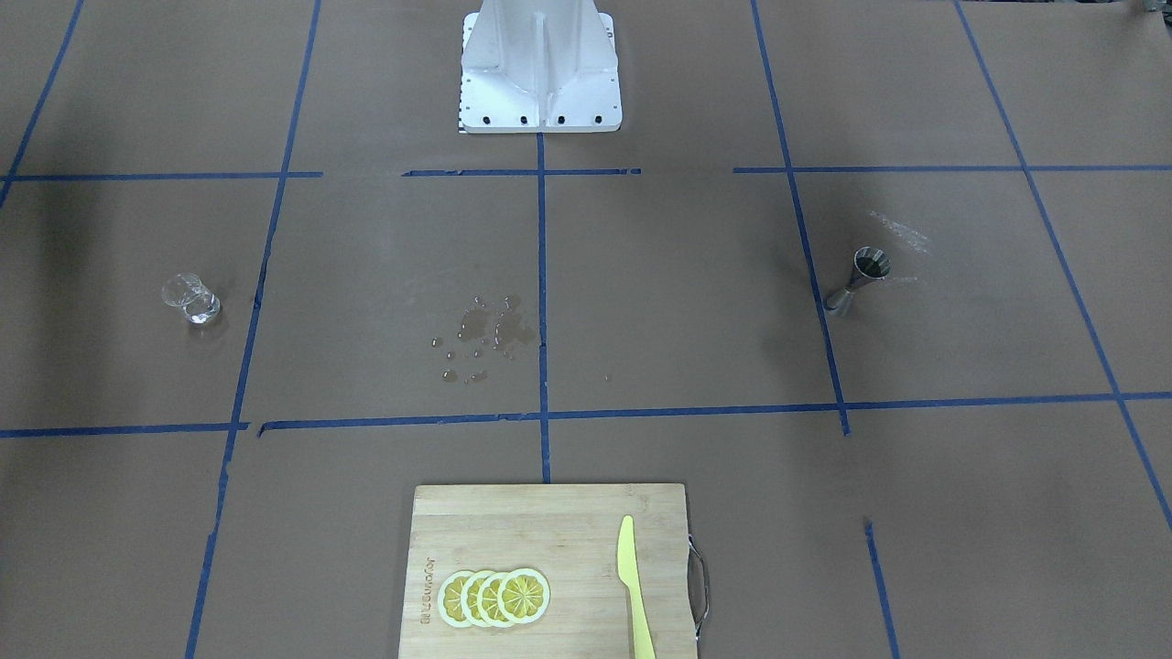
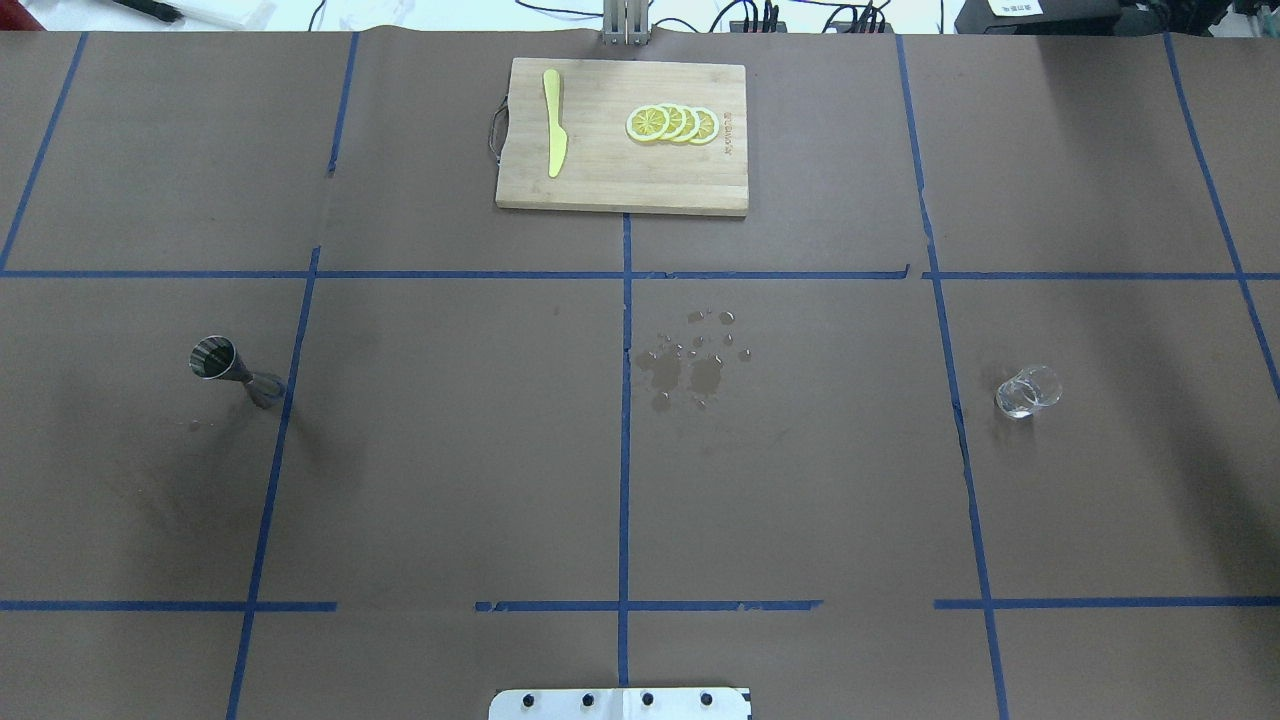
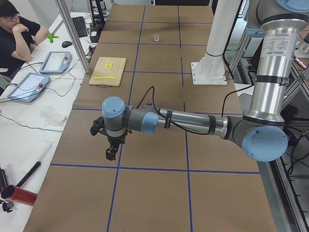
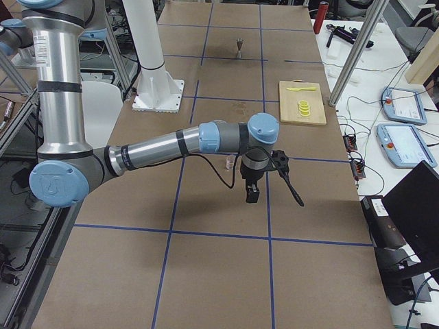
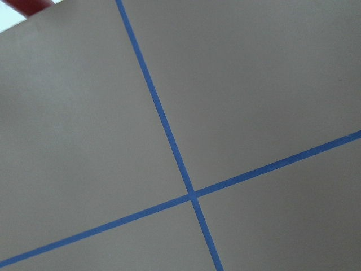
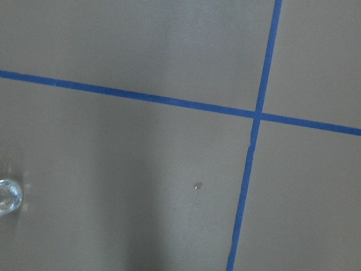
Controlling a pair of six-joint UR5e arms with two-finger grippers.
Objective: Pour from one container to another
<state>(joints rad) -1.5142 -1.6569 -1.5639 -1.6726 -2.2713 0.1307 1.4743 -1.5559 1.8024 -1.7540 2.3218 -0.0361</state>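
Observation:
The small clear glass [image 2: 1027, 391] stands upright on the brown table on my right side, also visible as the glass [image 1: 191, 298] and at the edge of the right wrist view as the glass [image 6: 8, 196]. The steel jigger [image 2: 232, 369] stands upright on my left side, on a blue tape line, seen again as the jigger [image 1: 859, 281]. Neither gripper touches them. My left gripper [image 3: 111, 152] hangs above the table on the near arm. My right gripper [image 4: 252, 194] hangs likewise. I cannot tell whether either is open or shut.
A wooden cutting board [image 2: 600, 180] with lemon slices [image 2: 672, 123] and a yellow knife [image 2: 554, 135] lies at the far middle edge. Spilled drops [image 2: 690, 365] wet the table's centre. The white robot base [image 1: 538, 69] stands at my side. An operator [image 3: 17, 36] sits beside tablets.

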